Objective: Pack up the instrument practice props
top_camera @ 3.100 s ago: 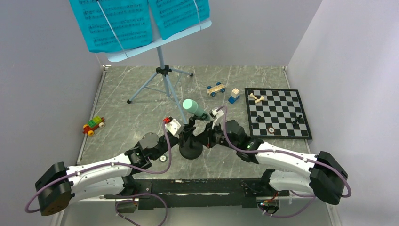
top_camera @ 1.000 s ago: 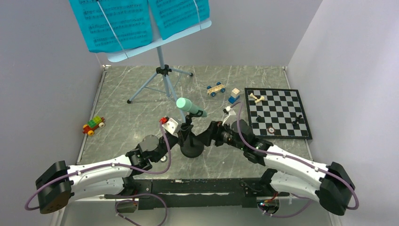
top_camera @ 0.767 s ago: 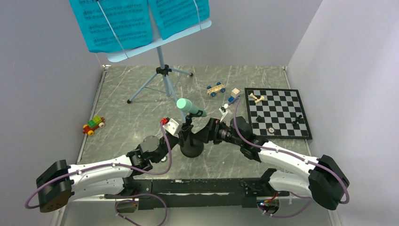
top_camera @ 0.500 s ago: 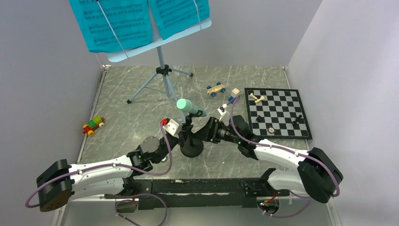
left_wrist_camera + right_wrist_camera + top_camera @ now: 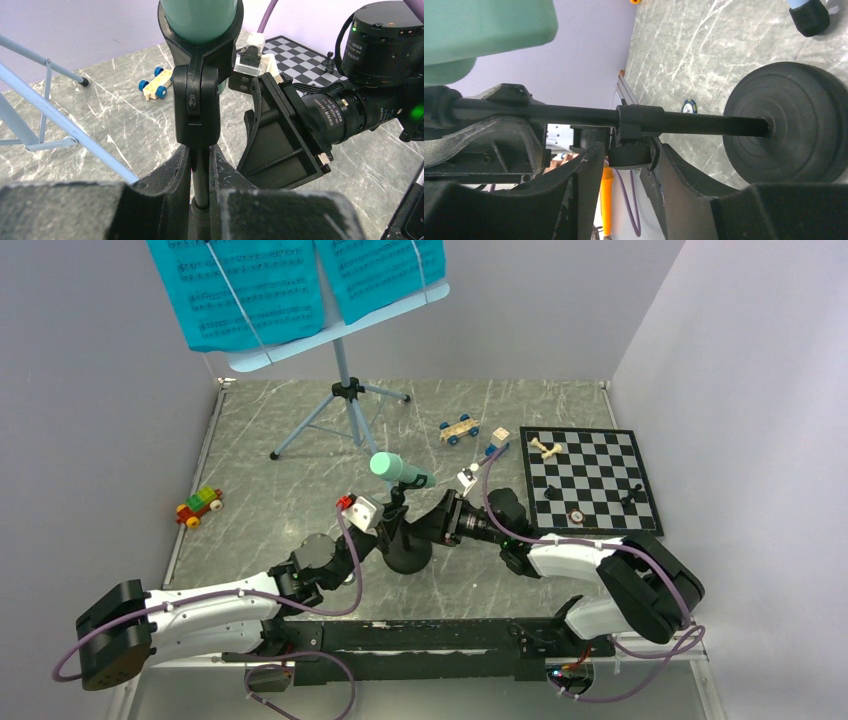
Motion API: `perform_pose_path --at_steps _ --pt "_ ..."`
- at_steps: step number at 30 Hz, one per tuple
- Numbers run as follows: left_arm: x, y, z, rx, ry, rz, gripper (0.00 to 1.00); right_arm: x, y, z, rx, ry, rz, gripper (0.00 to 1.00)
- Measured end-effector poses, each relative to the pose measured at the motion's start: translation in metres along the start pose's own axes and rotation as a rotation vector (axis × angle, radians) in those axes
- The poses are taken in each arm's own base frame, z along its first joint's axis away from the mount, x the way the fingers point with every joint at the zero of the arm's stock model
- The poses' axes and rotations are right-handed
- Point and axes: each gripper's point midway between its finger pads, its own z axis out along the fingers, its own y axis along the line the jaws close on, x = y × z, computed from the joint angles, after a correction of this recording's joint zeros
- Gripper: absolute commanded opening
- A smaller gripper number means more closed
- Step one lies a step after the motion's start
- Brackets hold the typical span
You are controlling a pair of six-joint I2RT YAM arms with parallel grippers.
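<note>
Marbled table [image 5: 262, 490] — microphone stand [image 5: 196, 107] pinched upright within left tool [image 5: 200, 165].

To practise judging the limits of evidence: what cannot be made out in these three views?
- Top view: music sheets, tops cut off by the upper edge.
- Top view: chess pieces, too small to identify.
- Left wrist view: microphone, head cut off by the top edge.
- Right wrist view: right end effector flanks the microphone stand; whether it touches is unclear.

Nothing readable: white lettering on the black cylindrical motor housing [image 5: 345, 112] and the turquoise printed music sheets [image 5: 240, 290] is too small
</note>
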Motion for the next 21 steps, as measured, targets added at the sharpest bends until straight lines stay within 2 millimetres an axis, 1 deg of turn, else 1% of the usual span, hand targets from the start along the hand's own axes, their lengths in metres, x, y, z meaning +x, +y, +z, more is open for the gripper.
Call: perform_pose_path --at_steps 2,3,5,6,8,12,16,20,21 --pt "-0.0005 0.0006 -0.0003 -0.003 -0.003 -0.001 0.00 -0.0007 0.0027 -0.0003 -0.016 -0.003 0.007 0.61" --pt "-0.0005 0.0006 -0.0006 -0.003 -0.004 -0.002 0.00 -0.0013 0.0039 -0.0006 -0.024 -0.007 0.011 0.63" --pt "-0.0009 0.0007 -0.0009 -0.004 -0.005 -0.002 0.00 -0.0028 0.0058 -0.0014 -0.040 -0.016 0.020 0.64" --pt "-0.0008 0.0006 -0.0010 -0.004 -0.005 -0.003 0.00 -0.0033 0.0063 -0.0018 -0.045 -0.019 0.025 0.62" --pt "-0.0008 0.0008 -0.0011 -0.004 -0.006 -0.003 0.00 -0.0049 0.0077 -0.0018 -0.054 -0.024 0.033 0.57" --pt "-0.0011 0.0004 -0.0014 -0.003 -0.007 -0.003 0.00 -0.0058 0.0102 -0.0018 -0.065 -0.026 0.039 0.43" --pt "-0.0012 0.0009 -0.0020 -0.006 -0.008 -0.004 0.00 -0.0037 0.0042 -0.0003 -0.049 -0.015 0.057 0.31" --pt "-0.0010 0.0010 -0.0022 -0.007 -0.008 -0.004 0.00 -0.0024 0.0040 -0.0003 -0.053 -0.006 0.056 0.12" --pt "-0.0010 0.0008 -0.0022 -0.007 -0.008 -0.004 0.00 -0.0024 0.0040 -0.0003 -0.053 -0.005 0.054 0.06"
